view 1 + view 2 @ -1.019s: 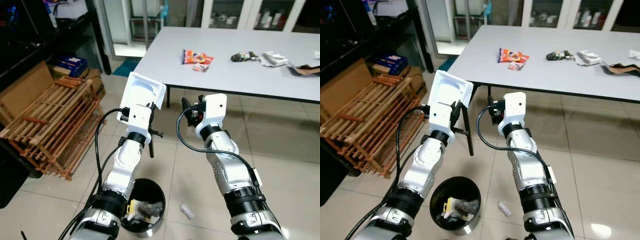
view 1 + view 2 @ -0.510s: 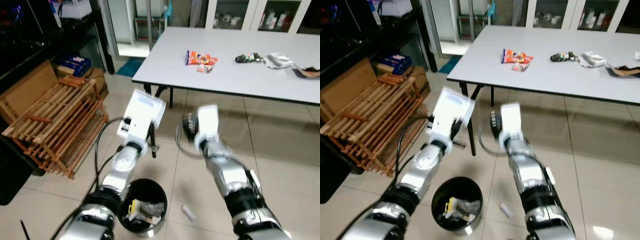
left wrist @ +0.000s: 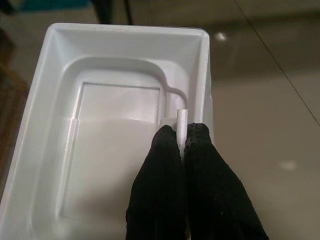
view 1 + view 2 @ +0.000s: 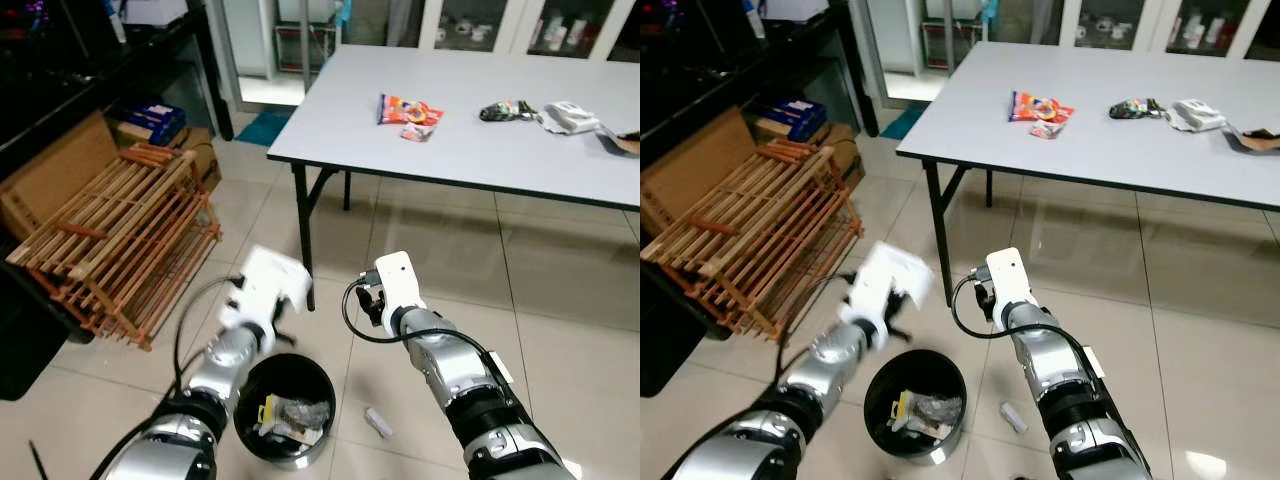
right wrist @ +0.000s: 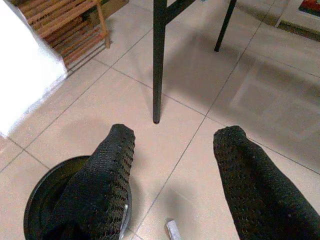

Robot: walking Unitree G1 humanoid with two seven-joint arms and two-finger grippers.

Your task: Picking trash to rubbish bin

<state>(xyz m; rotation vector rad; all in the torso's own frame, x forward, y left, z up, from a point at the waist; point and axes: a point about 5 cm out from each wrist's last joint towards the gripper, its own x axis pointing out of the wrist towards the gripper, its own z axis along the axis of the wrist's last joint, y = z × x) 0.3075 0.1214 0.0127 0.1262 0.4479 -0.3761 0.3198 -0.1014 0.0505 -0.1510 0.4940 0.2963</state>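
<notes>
A white plastic tray [image 3: 120,105] is pinched by its rim in my left gripper [image 3: 182,137], which is shut on it. The same tray [image 4: 275,285] hangs well above and beyond a black rubbish bin [image 4: 286,405] that holds several scraps. My right gripper [image 5: 172,150] is open and empty, hovering to the right of the bin [image 5: 45,200] over the tiled floor. A small white scrap [image 4: 377,422] lies on the floor right of the bin. A red snack wrapper [image 4: 407,111], a dark wrapper [image 4: 507,110] and a white packet [image 4: 571,116] lie on the grey table [image 4: 470,150].
A wooden slatted rack [image 4: 115,235] leans at the left beside a cardboard sheet [image 4: 45,180] and dark shelving. The table's black leg [image 4: 302,235] stands just behind the bin. Open tiled floor lies to the right.
Both arms have dropped from chest height toward the floor. The tray has come down but is still well above the bin's rim. The camera has also tilted slightly.
</notes>
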